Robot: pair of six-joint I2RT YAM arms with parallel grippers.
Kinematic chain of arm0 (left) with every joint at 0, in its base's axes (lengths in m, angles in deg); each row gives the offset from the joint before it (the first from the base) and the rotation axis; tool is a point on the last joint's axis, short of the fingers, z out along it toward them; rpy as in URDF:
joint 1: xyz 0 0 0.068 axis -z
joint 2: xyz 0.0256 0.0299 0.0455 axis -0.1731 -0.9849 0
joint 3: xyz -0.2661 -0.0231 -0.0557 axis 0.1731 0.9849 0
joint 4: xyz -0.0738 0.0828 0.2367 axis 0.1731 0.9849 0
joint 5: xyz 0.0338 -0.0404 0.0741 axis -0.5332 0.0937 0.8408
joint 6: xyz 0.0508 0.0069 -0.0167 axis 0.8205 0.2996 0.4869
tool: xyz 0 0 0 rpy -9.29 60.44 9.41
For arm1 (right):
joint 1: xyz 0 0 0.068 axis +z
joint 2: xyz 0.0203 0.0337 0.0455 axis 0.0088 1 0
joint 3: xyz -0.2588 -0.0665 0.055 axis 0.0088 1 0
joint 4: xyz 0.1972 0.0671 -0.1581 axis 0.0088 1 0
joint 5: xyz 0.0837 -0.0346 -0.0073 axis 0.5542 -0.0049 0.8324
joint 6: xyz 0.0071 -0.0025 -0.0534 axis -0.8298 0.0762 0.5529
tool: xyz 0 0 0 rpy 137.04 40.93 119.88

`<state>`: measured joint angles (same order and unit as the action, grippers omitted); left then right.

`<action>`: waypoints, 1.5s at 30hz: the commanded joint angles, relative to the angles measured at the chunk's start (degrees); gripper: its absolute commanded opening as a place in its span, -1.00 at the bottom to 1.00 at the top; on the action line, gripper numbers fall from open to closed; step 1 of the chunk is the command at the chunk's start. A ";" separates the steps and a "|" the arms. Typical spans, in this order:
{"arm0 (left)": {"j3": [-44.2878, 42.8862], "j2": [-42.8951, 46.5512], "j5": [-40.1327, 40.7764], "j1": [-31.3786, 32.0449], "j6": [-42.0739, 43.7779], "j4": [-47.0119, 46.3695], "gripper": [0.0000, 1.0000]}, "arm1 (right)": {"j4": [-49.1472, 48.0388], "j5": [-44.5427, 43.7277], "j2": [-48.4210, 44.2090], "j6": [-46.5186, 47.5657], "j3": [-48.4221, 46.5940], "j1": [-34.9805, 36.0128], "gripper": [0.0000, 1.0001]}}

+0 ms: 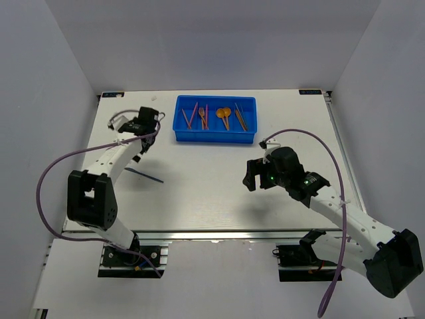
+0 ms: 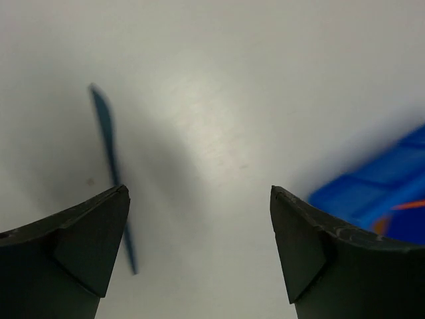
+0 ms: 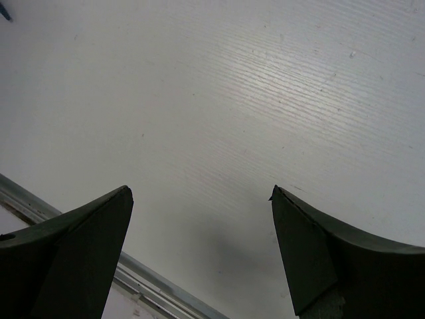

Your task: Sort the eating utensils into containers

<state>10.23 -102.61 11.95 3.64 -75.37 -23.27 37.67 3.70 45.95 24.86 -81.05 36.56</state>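
Note:
The blue tray (image 1: 215, 136) stands at the back centre of the table and holds several orange and red-orange utensils: sticks (image 1: 193, 114), a fork (image 1: 203, 116), two spoons (image 1: 225, 114) and more sticks (image 1: 241, 118). One dark blue utensil (image 1: 143, 174) lies loose on the table at the left. My left gripper (image 1: 147, 136) is open and empty, hovering between that utensil and the tray. Its wrist view shows the dark blue utensil (image 2: 109, 159) by the left finger and the tray's corner (image 2: 378, 193) at the right. My right gripper (image 1: 254, 176) is open and empty over bare table.
The table's front metal rail (image 3: 80, 229) shows below my right gripper (image 3: 201, 193). The tip of the dark blue utensil (image 3: 4, 11) shows at the top left corner of that view. White walls enclose the table on three sides.

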 commanded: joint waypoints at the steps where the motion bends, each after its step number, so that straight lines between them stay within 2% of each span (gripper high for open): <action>1: 5.00 -0.09 -2.69 -0.25 -10.78 13.32 0.91 | -4.43 2.18 -0.67 0.02 -0.01 -0.19 0.79; 3: 7.30 -0.62 -8.58 -0.25 -11.40 13.23 0.87 | -5.31 2.80 -0.50 -0.25 0.69 -0.19 0.79; 7: 12.91 -0.71 -10.71 -0.16 -16.15 15.44 0.78 | -6.11 3.68 0.03 -0.25 1.14 -0.11 0.79; 9: 15.38 0.87 -12.20 -0.16 -16.50 13.16 0.54 | -6.11 3.50 -0.14 -0.16 1.49 -0.11 0.79; 10: 16.44 1.22 -12.64 -0.16 -16.59 11.40 0.51 | -6.11 3.42 -0.23 -0.16 1.58 -0.11 0.79; 14: 18.56 0.26 -14.57 -0.16 -15.63 9.02 0.50 | -6.37 3.33 -0.50 -0.07 2.01 -0.11 0.79; 20: 15.23 -6.07 -15.10 -0.16 -12.47 8.40 0.50 | -6.98 4.20 -0.41 0.10 2.37 -0.19 0.79; 29: 15.57 -5.98 -13.61 -0.16 -13.87 8.57 0.48 | -7.34 4.03 -0.06 0.54 2.89 -0.11 0.79; 31: 15.40 -7.99 -14.48 -0.16 -13.69 9.27 0.22 | -7.25 4.03 -0.14 0.63 2.89 -0.11 0.79; 33: 15.57 -8.70 -15.10 -0.25 -13.08 8.58 0.14 | -7.25 3.94 -0.49 0.63 3.07 -0.11 0.79; 34: 16.18 -9.14 -15.80 -0.16 -12.90 8.14 -0.03 | -7.25 3.94 -0.58 0.72 3.16 -0.11 0.79; 36: 16.54 -9.58 -16.24 -0.16 -12.46 7.61 -0.18 | -7.34 3.85 -0.84 0.80 3.33 -0.11 0.79; 40: 18.20 -9.85 -17.47 -0.42 -12.20 6.56 -0.65 | -7.25 3.85 -1.02 0.89 3.16 -0.11 0.79; 41: 19.51 -9.07 -17.48 -0.51 -11.85 6.20 -1.00 | -7.08 3.94 -1.02 0.89 3.07 -0.19 0.79; 43: 20.40 -7.57 -16.60 -0.51 -11.23 5.59 -1.00 | -6.90 3.94 -1.02 0.89 2.90 -0.11 0.79; 45: 21.11 -3.90 -14.42 -0.42 -6.60 2.88 -1.00 | -6.81 3.85 -1.20 0.98 2.81 -0.11 0.79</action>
<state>28.07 -108.62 -3.55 3.33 -86.26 -19.25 32.36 7.15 45.97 24.82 -78.14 36.56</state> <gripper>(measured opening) 0.022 0.895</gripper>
